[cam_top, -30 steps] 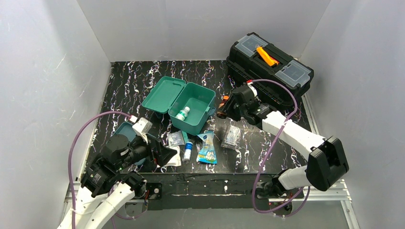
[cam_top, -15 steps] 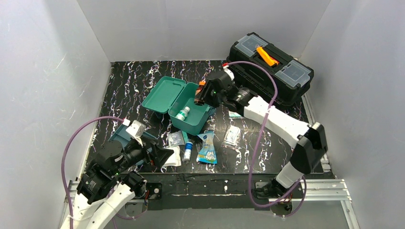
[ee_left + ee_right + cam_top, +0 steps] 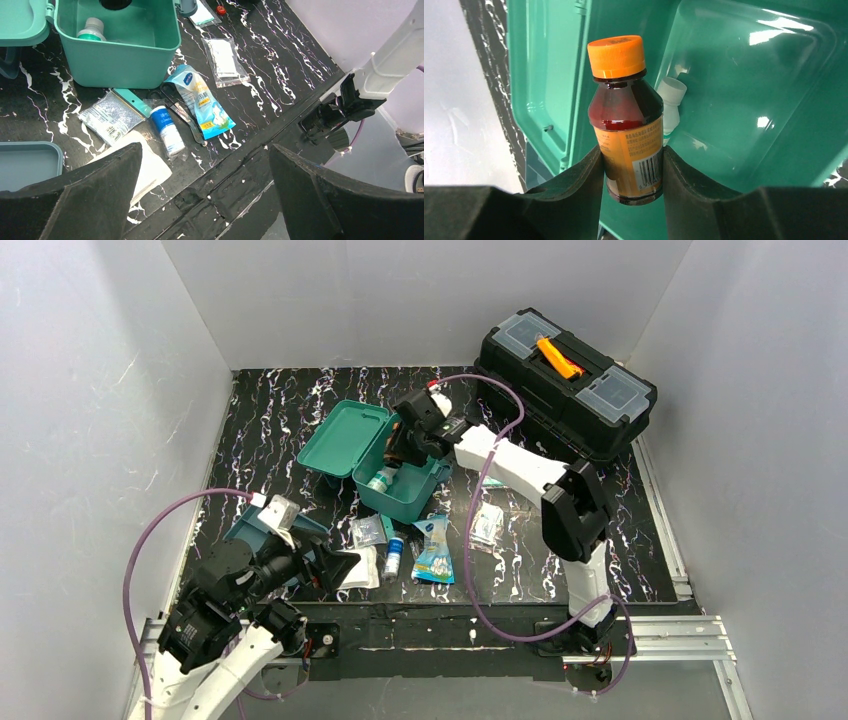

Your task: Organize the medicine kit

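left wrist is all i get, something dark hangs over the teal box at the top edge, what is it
Observer: That is the right gripper, shut on a brown bottle with an orange cap.
Operator: is it over the box or off to the side
Observer: The right wrist view shows it held over the open teal box, next to the white-capped bottle lying inside.
Operator: anything behind the box
Observer: A closed black toolbox with an orange handle sits at the far right.
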Motion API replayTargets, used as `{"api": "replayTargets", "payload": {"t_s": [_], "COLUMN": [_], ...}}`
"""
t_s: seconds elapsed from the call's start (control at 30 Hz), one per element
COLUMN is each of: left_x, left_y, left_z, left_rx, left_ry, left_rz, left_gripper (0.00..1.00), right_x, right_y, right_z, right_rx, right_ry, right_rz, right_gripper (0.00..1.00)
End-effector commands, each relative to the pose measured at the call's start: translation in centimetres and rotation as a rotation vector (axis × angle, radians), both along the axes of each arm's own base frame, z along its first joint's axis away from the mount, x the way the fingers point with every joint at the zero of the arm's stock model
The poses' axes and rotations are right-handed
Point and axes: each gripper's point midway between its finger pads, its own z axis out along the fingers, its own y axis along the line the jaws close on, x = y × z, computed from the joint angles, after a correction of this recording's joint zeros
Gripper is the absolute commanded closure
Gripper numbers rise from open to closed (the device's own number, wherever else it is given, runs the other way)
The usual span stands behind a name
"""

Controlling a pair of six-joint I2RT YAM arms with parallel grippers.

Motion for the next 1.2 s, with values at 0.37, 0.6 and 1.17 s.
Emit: {"api": "replayTargets", "payload": {"t_s": [0.37,0.6,1.17], "left_x": [0.1,0.2,0.5], "left_y": [0.3,0.2,0.1], "left_z": [-0.2,-0.4,-0.8], "left_rx": [0.005,0.011,0.029], "left_ry": [-0.006,0.003,0.024], "left_rz": [0.018,0.016,0.02], "left_gripper": [0.02,0.02,0.02], "right_x": [2.6,3.4,3.1], "right_y": [3.0,2.8,1.2], "right_z": [-3.9,-4.6,1.8], "right_rx": [0.103,0.105,0.12], "right_ry": [0.122,0.128,-0.009], "right_rz": [-0.1,-0.133,-0.099], "right_gripper": [0.84,0.62,0.35]}}
